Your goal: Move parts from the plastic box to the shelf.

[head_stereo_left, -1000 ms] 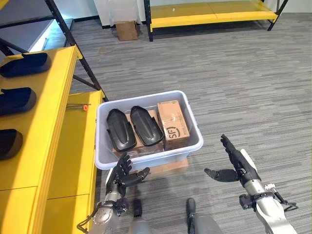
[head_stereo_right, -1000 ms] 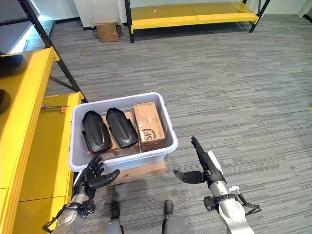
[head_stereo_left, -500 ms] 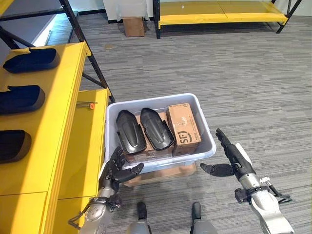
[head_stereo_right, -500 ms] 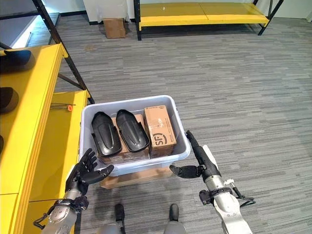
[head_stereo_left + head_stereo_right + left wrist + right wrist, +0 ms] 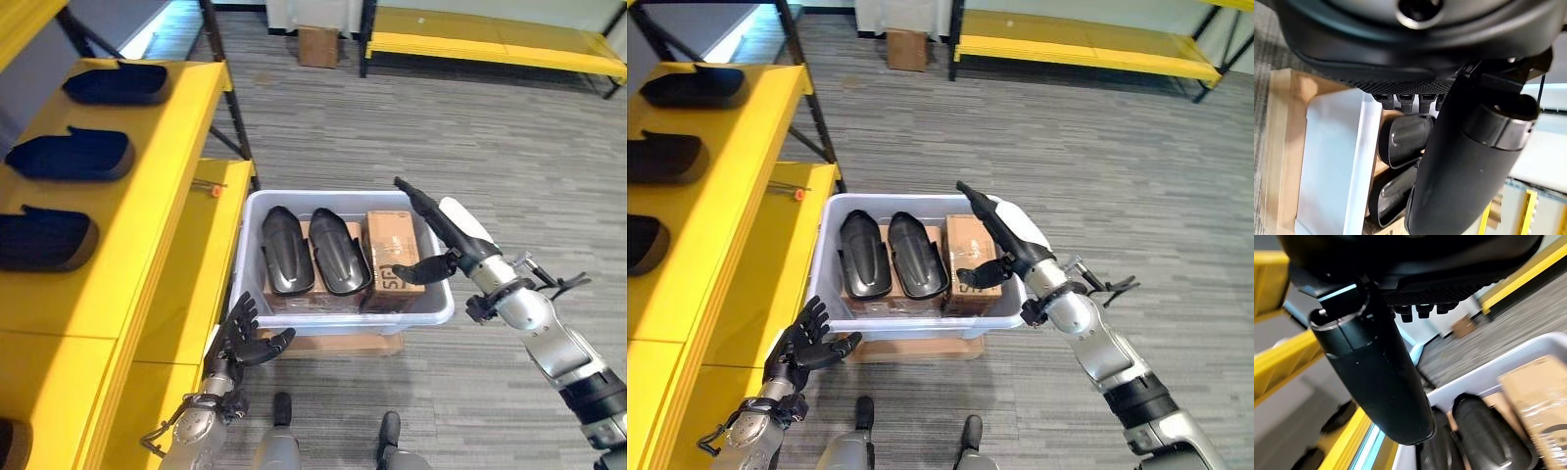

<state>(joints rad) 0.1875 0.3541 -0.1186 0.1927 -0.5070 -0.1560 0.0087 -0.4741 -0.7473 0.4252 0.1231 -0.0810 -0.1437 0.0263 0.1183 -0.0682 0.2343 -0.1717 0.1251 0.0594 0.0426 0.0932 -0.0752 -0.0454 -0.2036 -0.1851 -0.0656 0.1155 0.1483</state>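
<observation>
The yellow shelf [image 5: 147, 196] stands left of the plastic box [image 5: 343, 318], with four dark parts already lying on its upper level, one of them the nearest part [image 5: 44, 240]. The plastic box rests on a flat wooden board [image 5: 343, 345] on the grey floor, just beside the shelf's lower level. Inside the box, two black parts [image 5: 313, 250] lie side by side on cardboard toward the shelf side, and a cardboard carton [image 5: 392, 250] sits at the side away from the shelf. Since half a second ago my right hand [image 5: 446, 235] has risen from beside the box's near right corner and now reaches over the box's right rim above the carton, fingers straight, thumb spread, holding nothing. My left hand [image 5: 245, 338] stays low at the box's near left corner, fingers spread, empty, and apart from the wall.
</observation>
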